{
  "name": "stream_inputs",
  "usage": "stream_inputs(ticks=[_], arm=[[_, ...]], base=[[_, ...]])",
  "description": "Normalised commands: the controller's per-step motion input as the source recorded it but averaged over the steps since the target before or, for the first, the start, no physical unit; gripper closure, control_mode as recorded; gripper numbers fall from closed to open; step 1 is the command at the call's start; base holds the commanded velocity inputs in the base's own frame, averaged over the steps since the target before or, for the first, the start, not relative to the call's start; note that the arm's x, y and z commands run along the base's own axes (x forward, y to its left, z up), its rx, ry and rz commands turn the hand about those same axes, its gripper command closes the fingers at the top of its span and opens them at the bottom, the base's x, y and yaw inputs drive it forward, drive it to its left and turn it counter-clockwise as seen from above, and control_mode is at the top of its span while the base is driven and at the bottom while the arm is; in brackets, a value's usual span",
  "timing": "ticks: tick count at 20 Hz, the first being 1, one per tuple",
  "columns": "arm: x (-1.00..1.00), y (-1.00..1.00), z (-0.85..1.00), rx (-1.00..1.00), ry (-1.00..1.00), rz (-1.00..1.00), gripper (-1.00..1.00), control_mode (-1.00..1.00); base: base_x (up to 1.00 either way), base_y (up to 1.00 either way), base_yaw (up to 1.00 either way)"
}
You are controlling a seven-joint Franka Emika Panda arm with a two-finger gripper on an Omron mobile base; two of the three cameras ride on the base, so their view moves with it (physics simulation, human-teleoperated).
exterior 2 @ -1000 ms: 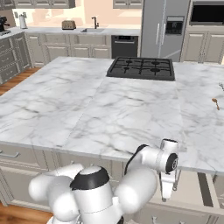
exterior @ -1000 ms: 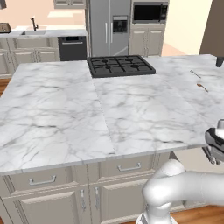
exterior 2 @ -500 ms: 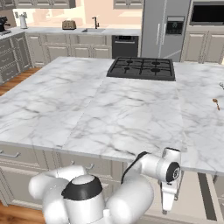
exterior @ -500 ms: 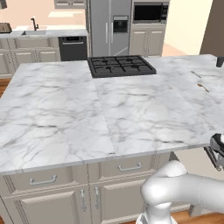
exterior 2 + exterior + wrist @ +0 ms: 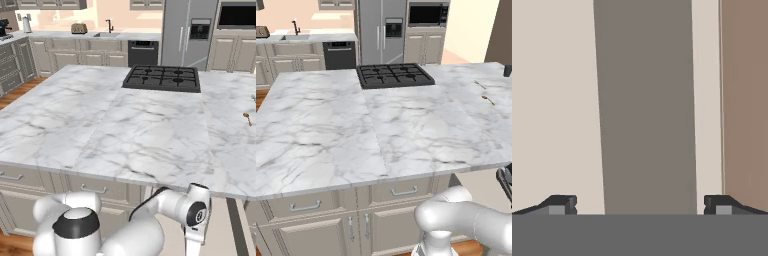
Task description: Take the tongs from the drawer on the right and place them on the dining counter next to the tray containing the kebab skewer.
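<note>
The dining counter [image 5: 381, 125] [image 5: 125, 130] is a wide white marble slab with grey veins. My gripper [image 5: 505, 181] hangs below the counter's front edge at the far right, with the white forearm [image 5: 196, 225] reaching down to it. In the hand view the gripper [image 5: 640, 205] is open, its dark fingertips [image 5: 562, 204] wide apart with nothing between them. Beyond them lie a pale beige surface and a grey-brown band; I cannot tell whether this is the drawer. A pale patch [image 5: 476, 177] shows under the counter edge beside the hand. The tongs, tray and kebab skewer are out of view.
A black gas hob [image 5: 394, 75] [image 5: 162, 78] sits at the counter's far side. Thin brown-tipped cutlery [image 5: 487, 98] [image 5: 246, 117] lies on the right part of the slab. Closed drawers with silver handles [image 5: 404, 191] line the counter front. Fridge and cabinets stand behind.
My hand has sunk lower below the counter's front edge at the right. Its fingers stayed wide apart. Nothing on the counter moved.
</note>
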Motion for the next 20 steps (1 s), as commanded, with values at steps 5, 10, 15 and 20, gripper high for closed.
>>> stream_inputs(ticks=[5,10,15,20], arm=[[-0.59,-0.03,-0.08,0.0,0.0,0.0,-1.0,-1.0],[-0.32,0.0,0.0,0.0,0.02,0.0,-1.0,-1.0],[-0.18,0.0,0.1,0.0,0.04,0.0,-1.0,-1.0],[0.0,0.0,0.61,0.0,0.05,0.03,-1.0,-1.0]], base=[[0.0,0.0,0.0],[0.0,0.0,0.0],[0.0,0.0,0.0],[0.0,0.0,0.0]])
